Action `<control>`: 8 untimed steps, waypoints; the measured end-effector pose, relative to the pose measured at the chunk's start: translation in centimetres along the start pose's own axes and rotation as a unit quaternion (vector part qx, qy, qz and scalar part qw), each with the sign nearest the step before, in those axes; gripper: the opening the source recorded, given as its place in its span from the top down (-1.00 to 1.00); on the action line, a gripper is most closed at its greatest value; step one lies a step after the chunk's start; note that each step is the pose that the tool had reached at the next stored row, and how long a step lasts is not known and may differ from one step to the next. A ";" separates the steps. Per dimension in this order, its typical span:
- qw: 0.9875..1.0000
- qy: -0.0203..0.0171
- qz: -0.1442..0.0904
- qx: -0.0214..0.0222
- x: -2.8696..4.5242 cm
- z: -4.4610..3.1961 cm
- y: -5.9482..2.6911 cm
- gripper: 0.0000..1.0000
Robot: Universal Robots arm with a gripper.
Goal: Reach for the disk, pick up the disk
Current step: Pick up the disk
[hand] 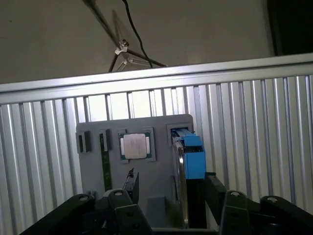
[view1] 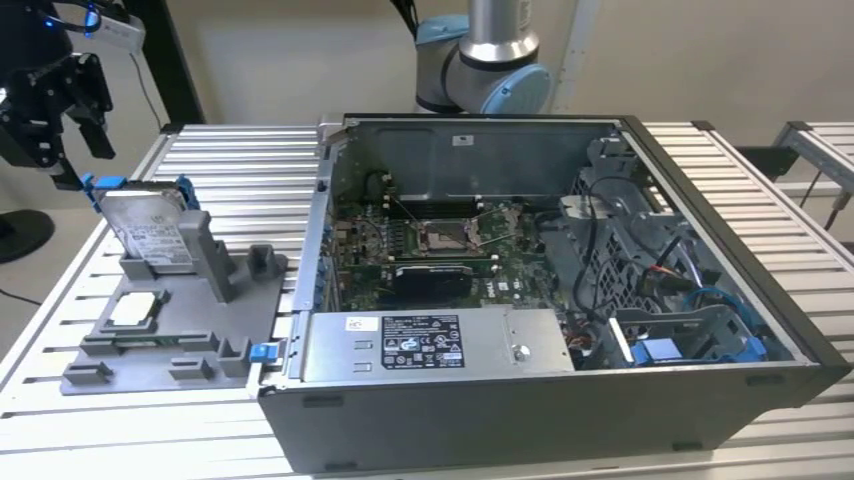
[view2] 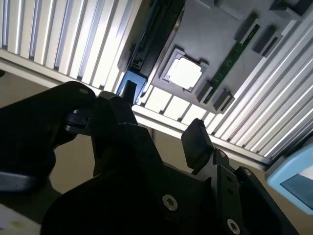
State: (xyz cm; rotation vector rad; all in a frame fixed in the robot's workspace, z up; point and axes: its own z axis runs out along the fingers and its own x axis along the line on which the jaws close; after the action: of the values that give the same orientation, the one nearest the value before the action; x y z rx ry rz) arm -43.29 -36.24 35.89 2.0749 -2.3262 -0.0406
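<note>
The disk (view1: 144, 225) stands on edge in a slot of the grey fixture (view1: 200, 300), at the exterior view's left. It is silver-grey with a white label and a blue bracket at its upper corners. My black gripper (view1: 83, 165) hangs just above and behind its top edge, open and holding nothing. In the first wrist view the disk (hand: 185, 164) appears edge-on with its blue bracket, lying between my two fingertips (hand: 131, 182) of the gripper (hand: 172, 186). In the second wrist view the gripper (view2: 161, 117) is open near the disk's blue corner (view2: 129, 81).
A small square silver chip (view1: 134, 310) lies in the fixture in front of the disk, also seen as a chip (hand: 136, 145) and a chip (view2: 185, 72). An open computer case (view1: 747, 300) with a grey power-supply box (view1: 427, 345) fills the slatted table's middle. The arm's base (view1: 481, 60) stands behind it.
</note>
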 end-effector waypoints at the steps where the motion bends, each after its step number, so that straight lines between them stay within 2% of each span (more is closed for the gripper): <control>1: 1.000 0.000 0.000 0.000 -0.02 0.01 0.00 -1.00; 8: 1.000 0.000 0.000 0.000 -0.83 0.16 0.09 -1.00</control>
State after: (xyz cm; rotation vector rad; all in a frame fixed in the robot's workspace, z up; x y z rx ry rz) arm -43.29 -35.40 35.73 2.0752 -2.3265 -0.0414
